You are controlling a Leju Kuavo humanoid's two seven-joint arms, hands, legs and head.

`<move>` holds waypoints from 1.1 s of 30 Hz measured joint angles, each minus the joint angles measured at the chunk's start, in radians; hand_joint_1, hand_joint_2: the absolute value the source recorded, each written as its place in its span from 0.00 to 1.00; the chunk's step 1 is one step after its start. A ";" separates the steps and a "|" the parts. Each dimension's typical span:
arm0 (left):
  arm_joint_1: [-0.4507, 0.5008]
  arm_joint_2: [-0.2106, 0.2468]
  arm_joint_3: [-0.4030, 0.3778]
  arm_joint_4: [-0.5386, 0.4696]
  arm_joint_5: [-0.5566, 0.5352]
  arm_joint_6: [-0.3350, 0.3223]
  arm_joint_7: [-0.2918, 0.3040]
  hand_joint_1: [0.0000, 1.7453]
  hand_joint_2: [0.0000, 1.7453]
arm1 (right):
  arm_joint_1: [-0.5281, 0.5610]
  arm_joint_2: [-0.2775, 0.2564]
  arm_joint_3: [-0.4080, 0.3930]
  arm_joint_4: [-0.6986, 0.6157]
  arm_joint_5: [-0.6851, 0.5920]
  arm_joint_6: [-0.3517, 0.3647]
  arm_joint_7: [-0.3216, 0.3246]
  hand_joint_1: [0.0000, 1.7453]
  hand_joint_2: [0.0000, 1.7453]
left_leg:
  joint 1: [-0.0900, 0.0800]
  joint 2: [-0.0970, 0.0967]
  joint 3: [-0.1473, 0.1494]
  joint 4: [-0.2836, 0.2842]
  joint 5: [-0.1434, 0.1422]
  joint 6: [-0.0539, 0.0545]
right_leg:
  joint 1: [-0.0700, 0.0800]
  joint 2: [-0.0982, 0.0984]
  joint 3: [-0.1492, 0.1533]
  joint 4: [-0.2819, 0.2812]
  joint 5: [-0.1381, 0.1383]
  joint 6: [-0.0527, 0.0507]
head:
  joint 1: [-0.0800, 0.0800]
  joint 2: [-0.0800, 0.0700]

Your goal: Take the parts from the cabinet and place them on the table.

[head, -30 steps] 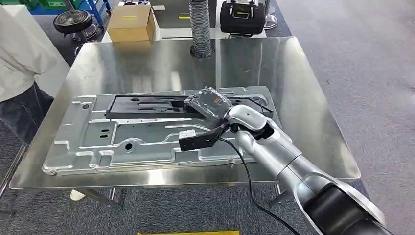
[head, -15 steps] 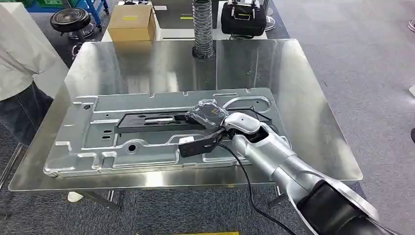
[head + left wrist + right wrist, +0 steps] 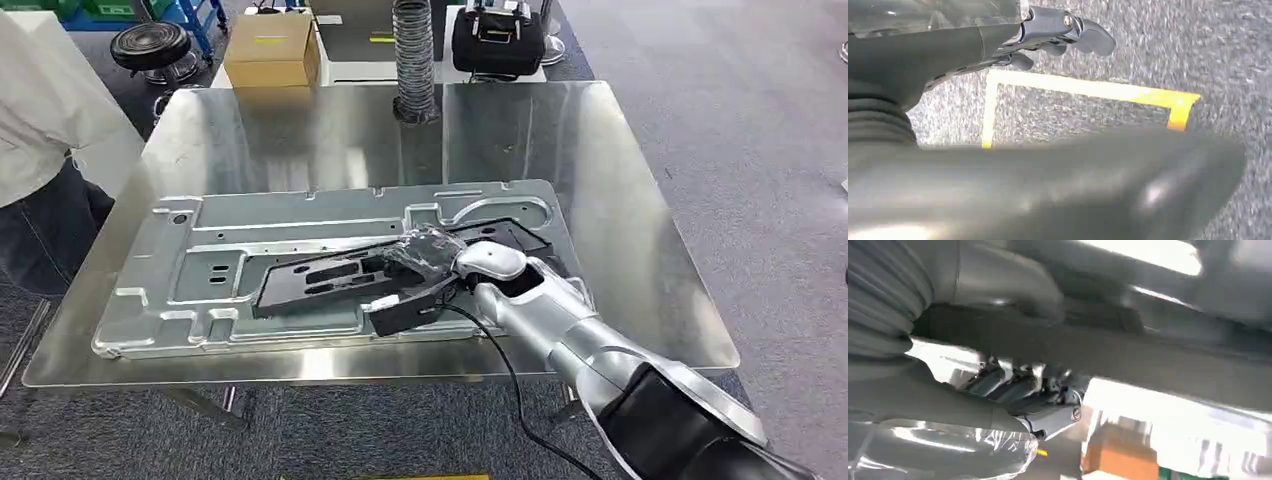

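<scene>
The robot's right hand grips a black part, resting tilted on the silver panel atop the steel surface, placement nearly finished, release remaining.

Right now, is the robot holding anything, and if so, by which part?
Yes. The right hand grips the long flat black plastic part near its middle, over the large stamped silver metal panel. The left hand holds nothing.
</scene>
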State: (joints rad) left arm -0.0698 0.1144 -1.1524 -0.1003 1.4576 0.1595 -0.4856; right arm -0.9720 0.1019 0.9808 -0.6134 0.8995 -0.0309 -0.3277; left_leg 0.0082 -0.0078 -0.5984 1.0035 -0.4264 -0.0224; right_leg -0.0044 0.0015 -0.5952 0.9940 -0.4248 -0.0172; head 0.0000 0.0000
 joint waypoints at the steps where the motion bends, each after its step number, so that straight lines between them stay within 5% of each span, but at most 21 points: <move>1: 0.001 0.000 -0.002 0.000 0.000 0.000 -0.002 0.00 1.00 | -0.001 0.001 0.002 0.002 -0.004 0.000 -0.003 0.00 0.00 | 0.002 0.001 -0.007 0.022 -0.019 -0.003 | -0.001 -0.001 0.004 -0.007 0.003 -0.005 | 0.001 0.000; 4: 0.000 0.001 -0.006 0.000 0.000 0.000 -0.002 0.00 1.00 | 0.000 0.001 0.006 0.010 -0.006 0.001 -0.006 0.00 0.00 | 0.006 0.002 -0.107 0.247 -0.135 -0.014 | 0.000 -0.001 0.003 -0.006 0.003 -0.010 | -0.003 0.000; 5: 0.002 0.001 -0.007 0.000 0.000 -0.001 -0.003 0.00 1.00 | 0.002 0.001 0.008 0.013 -0.011 0.001 -0.006 0.00 0.00 | 0.007 0.002 -0.134 0.303 -0.151 -0.018 | 0.000 -0.001 0.002 -0.005 0.003 -0.010 | -0.004 0.000; 6: 0.004 0.001 -0.009 0.000 0.000 -0.003 -0.006 0.00 0.00 | 0.003 0.001 0.011 0.015 -0.019 0.000 -0.007 0.00 0.00 | 0.008 0.002 -0.139 0.314 -0.143 -0.020 | 0.000 -0.001 0.001 -0.004 0.003 -0.010 | -0.004 0.000; 7: 0.004 0.001 -0.012 0.000 0.000 -0.002 -0.010 0.00 0.00 | 0.004 0.000 0.012 0.016 -0.027 -0.002 -0.007 0.00 0.00 | 0.012 0.002 -0.119 0.270 -0.111 -0.022 | -0.001 0.000 0.002 -0.001 0.002 -0.008 | -0.004 0.000; 9: 0.002 0.003 -0.014 0.000 0.000 0.010 -0.011 0.00 0.00 | 0.003 -0.001 0.013 0.016 -0.055 -0.004 -0.012 0.00 0.00 | 0.017 0.003 -0.028 0.093 -0.022 -0.022 | -0.003 0.002 0.003 0.007 -0.004 -0.001 | -0.004 0.000; 10: 0.001 0.004 -0.016 0.000 0.000 0.016 -0.010 0.00 0.00 | 0.002 -0.002 0.012 0.016 -0.075 -0.003 -0.016 0.00 0.00 | 0.020 0.003 0.007 0.016 -0.011 -0.022 | -0.003 0.002 0.001 0.013 -0.008 0.005 | -0.004 0.000; 16: -0.003 0.004 -0.023 0.000 0.000 0.028 -0.002 0.00 0.00 | 0.001 -0.011 -0.040 -0.016 -0.218 0.028 -0.049 0.00 0.00 | 0.014 0.001 0.012 0.002 -0.007 0.021 | -0.003 0.003 -0.008 0.029 -0.020 0.038 | -0.004 0.000; 19: -0.006 0.005 -0.023 0.000 0.000 0.028 -0.002 0.00 0.00 | 0.003 -0.020 -0.065 -0.031 -0.241 0.035 -0.057 0.00 0.00 | 0.012 0.003 0.009 0.001 -0.006 0.030 | -0.003 0.002 -0.106 0.240 -0.132 0.046 | -0.003 0.000; 21: -0.005 0.005 -0.024 0.000 0.000 0.027 0.000 0.00 0.00 | 0.018 -0.026 -0.077 -0.040 -0.289 0.062 -0.075 0.00 0.00 | 0.010 0.002 0.009 0.002 -0.007 0.031 | -0.003 0.002 -0.156 0.342 -0.154 0.047 | -0.003 0.000; 23: -0.005 0.005 -0.026 0.000 0.000 0.024 0.001 0.00 0.00 | 0.034 -0.042 -0.116 -0.074 -0.419 0.114 -0.111 0.00 0.00 | 0.009 0.000 0.009 0.004 -0.007 0.031 | -0.001 0.002 -0.113 0.251 -0.090 0.039 | -0.002 0.000; 25: -0.006 0.005 -0.028 0.000 0.000 0.017 0.001 0.00 0.00 | 0.037 -0.057 -0.168 -0.118 -0.531 0.147 -0.145 0.00 0.00 | 0.005 0.000 0.010 0.005 -0.008 0.029 | 0.003 0.002 -0.019 0.057 -0.004 0.022 | -0.002 0.000; 29: -0.005 0.007 -0.027 0.000 0.000 0.000 -0.012 0.00 0.00 | 0.109 -0.110 -0.271 -0.247 -0.738 0.132 -0.220 0.00 0.00 | 0.007 0.000 0.010 0.000 -0.006 0.012 | 0.017 -0.002 -0.001 0.010 -0.008 0.013 | -0.006 0.000; 31: 0.003 0.004 -0.007 0.000 0.000 -0.003 -0.024 0.00 0.00 | 0.219 -0.130 -0.386 -0.388 -0.868 -0.015 -0.299 0.00 0.00 | 0.008 0.000 0.010 0.009 -0.017 0.002 | 0.004 -0.011 0.013 -0.009 -0.001 0.004 | -0.007 0.000; 33: 0.016 0.002 0.022 0.000 0.000 0.007 -0.035 0.00 0.00 | 0.342 -0.145 -0.508 -0.542 -0.913 -0.179 -0.335 0.00 0.00 | 0.007 0.002 -0.028 0.110 -0.086 -0.004 | 0.004 -0.015 0.020 -0.014 -0.004 -0.005 | -0.010 0.000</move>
State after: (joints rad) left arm -0.0543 0.1167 -1.1306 -0.1003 1.4576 0.1663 -0.5211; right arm -0.6299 -0.0435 0.4732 -1.1554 -0.0130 -0.2097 -0.6627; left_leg 0.0153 -0.0055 -0.6261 1.1130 -0.5120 -0.0265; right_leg -0.0008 -0.0139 -0.5748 0.9805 -0.4285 -0.0226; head -0.0095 0.0000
